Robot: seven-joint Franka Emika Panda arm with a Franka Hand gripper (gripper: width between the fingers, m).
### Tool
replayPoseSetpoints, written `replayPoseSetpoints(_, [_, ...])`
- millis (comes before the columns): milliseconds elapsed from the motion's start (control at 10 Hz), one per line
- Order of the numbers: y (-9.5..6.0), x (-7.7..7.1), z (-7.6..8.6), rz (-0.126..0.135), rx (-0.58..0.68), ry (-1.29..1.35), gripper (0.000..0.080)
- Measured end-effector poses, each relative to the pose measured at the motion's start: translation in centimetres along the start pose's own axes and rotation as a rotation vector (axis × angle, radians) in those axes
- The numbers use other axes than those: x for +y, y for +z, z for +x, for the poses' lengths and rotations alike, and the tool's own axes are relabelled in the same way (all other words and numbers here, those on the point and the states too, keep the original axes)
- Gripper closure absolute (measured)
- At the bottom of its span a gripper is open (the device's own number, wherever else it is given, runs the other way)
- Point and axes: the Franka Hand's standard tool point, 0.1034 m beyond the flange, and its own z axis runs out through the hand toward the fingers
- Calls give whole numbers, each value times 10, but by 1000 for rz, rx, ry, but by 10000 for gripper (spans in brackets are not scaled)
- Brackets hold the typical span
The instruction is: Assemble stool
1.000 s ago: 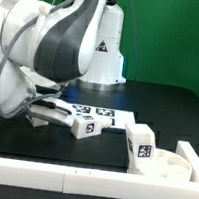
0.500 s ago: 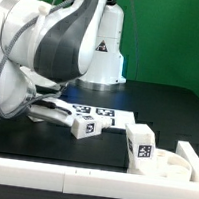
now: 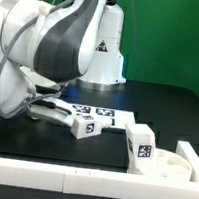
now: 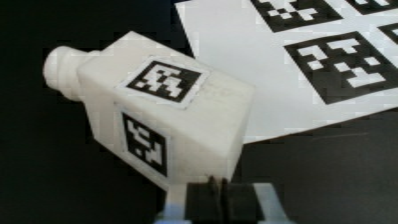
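Observation:
A white stool leg [image 3: 84,126] with square tags lies on its side on the black table, at the near edge of the marker board [image 3: 108,116]. In the wrist view this leg [image 4: 160,110] fills the middle and partly overlaps the marker board [image 4: 294,70]. My gripper [image 4: 215,198] is just short of the leg, its jaws pressed together with nothing between them. In the exterior view the gripper [image 3: 48,111] is low over the table, on the view's left of the leg. A second leg [image 3: 138,143] stands upright by the round seat disc [image 3: 172,165].
Long white border rails run along the front [image 3: 69,169] and up the exterior view's right side [image 3: 193,157]. The robot's bulky arm [image 3: 54,42] fills the view's left half. A green wall stands behind the black table.

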Motion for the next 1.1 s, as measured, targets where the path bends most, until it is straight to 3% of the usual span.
replayPoseSetpoints(200, [-6,1,-19,-38,-34,-104,798])
replayPoseSetpoints(300, [-3,3,-17,-35,-40,-179,672])
replayPoseSetpoints(400, [-3,1,-17,-37,-40,-169,672])
replayPoseSetpoints(500, [-3,2,-17,-36,-40,-169,446])
replayPoseSetpoints(600, [-4,3,-16,-59,-36,-165,446])
replayPoseSetpoints(700, [-3,-2,-11,-158,-27,-171,275])
replayPoseSetpoints(800, [0,-9,-9,-256,-28,-168,275])
replayPoseSetpoints(900, [3,-13,-9,-320,-35,-188,173])
replayPoseSetpoints(1100, [4,-7,-8,-310,-33,-184,155])
